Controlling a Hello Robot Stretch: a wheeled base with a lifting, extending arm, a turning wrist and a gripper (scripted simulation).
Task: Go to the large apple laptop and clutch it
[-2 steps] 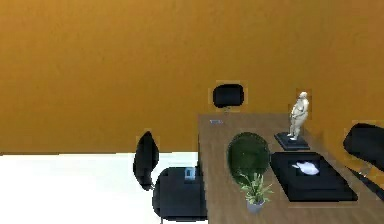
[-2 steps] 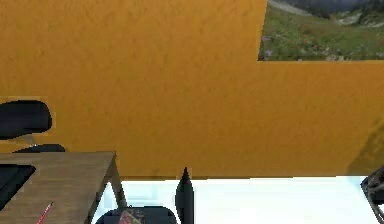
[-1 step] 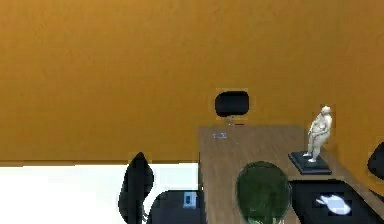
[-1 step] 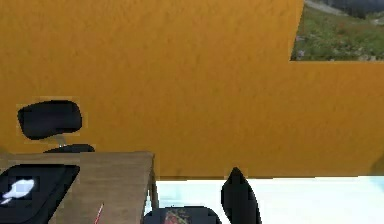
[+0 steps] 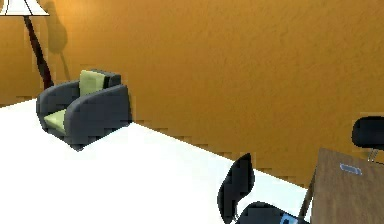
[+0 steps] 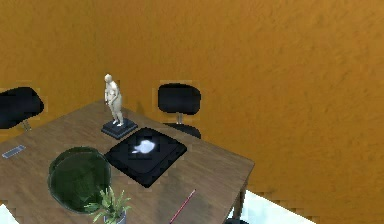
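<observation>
You cannot tell the pincer's state, and with the laptop (image 6: 147, 157) lying flat on the worktop (image 6: 212, 170) just beside the statue (image 6: 115, 103) and near the plant (image 6: 111, 205), your reach risks toppling either.

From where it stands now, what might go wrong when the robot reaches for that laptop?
The small statue stands right by the laptop, so a reach could topple it. The plant and dark round bowl nearer the robot might get bumped. The laptop lies flat, likely awkward to grip.
</observation>
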